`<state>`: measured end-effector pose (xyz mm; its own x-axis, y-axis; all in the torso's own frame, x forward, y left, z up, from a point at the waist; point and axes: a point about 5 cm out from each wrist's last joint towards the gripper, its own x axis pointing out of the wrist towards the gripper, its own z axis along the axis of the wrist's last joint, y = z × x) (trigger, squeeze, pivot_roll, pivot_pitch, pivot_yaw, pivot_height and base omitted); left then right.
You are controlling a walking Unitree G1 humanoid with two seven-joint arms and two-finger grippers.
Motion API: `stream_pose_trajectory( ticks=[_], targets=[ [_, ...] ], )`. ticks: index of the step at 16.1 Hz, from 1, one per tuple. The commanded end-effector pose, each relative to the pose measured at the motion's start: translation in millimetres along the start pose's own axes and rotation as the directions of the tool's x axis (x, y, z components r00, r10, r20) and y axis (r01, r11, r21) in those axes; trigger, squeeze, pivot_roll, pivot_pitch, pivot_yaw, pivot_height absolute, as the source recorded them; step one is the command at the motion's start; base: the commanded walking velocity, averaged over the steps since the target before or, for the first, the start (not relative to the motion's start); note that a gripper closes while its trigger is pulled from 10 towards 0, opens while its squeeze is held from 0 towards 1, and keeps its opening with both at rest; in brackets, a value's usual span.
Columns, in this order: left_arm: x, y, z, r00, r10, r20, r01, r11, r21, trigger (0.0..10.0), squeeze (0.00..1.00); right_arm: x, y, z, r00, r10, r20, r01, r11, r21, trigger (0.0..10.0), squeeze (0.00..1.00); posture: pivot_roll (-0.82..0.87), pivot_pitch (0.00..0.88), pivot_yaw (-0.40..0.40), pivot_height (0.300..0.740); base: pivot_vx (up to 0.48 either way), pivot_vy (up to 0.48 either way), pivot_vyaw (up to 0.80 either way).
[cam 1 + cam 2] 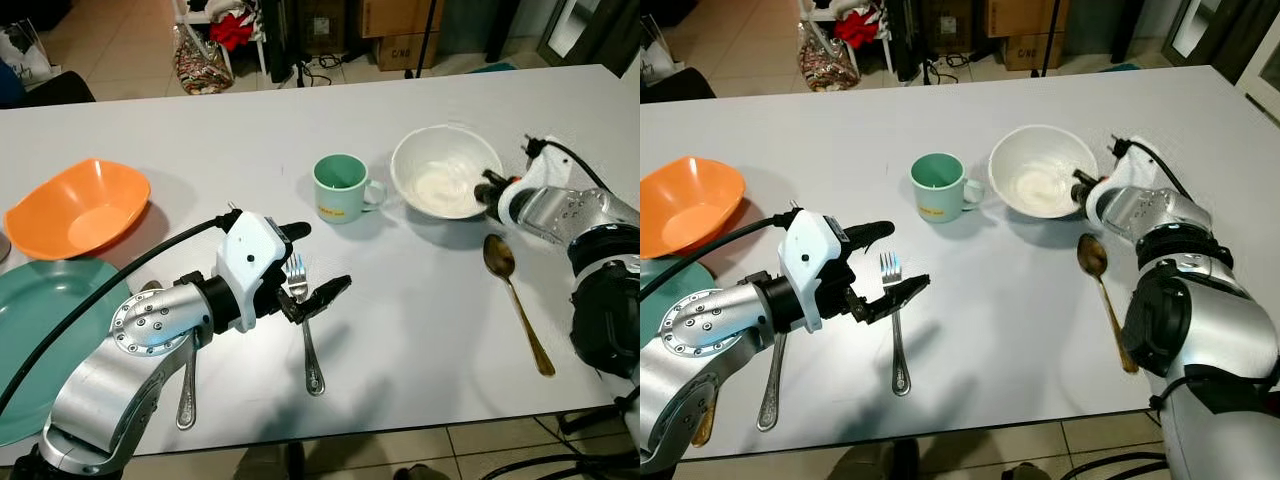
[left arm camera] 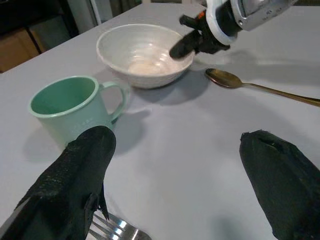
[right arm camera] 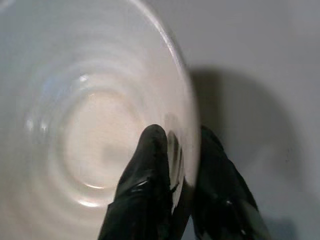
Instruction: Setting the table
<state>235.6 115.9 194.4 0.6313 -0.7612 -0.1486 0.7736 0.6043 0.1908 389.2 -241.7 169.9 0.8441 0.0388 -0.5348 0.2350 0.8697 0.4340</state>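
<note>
White counter [image 1: 400, 330], bearing: orange bowl [image 1: 78, 208] and teal plate [image 1: 40, 330] far left, knife [image 1: 186, 385], fork [image 1: 306, 330], green mug [image 1: 342, 188], white bowl [image 1: 445, 170], gold spoon [image 1: 515, 295] to its right.

Beyond the table, cardboard boxes [image 1: 395, 30], a patterned bag [image 1: 202, 62] and red cloth [image 1: 232, 28] crowd the tiled floor [image 1: 110, 40].

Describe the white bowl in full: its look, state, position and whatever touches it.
The white bowl is round and deep, apparently glazed ceramic, with faint concentric ridges inside. It stands upright and looks empty on the white table, beside the green mug and just beyond the gold spoon. The right gripper pinches its rim on the robot's right side, one finger inside the wall and one outside.
</note>
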Motion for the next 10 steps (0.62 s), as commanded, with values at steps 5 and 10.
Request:
stream_pose_trajectory(
  ticks=[5,10],
  targets=[
    [8.9,5.7,4,1.0,0.001,0.019,-0.001,1.0,0.021,10.0,0.0,-9.4,0.1,18,0.999,0.033,0.001,-0.033,0.999,0.018,10.0,1.0,0.12,0.116,0.075,0.74,0.0,0.0,0.0],
    [20.5,8.7,4,0.998,0.011,0.067,-0.012,1.0,0.016,10.0,0.0,-26.8,2.8,42,0.99,0.142,-0.009,-0.141,0.99,0.019,10.0,1.0,0.07,0.059,0.068,0.74,0.0,0.0,0.0]
  ],
)
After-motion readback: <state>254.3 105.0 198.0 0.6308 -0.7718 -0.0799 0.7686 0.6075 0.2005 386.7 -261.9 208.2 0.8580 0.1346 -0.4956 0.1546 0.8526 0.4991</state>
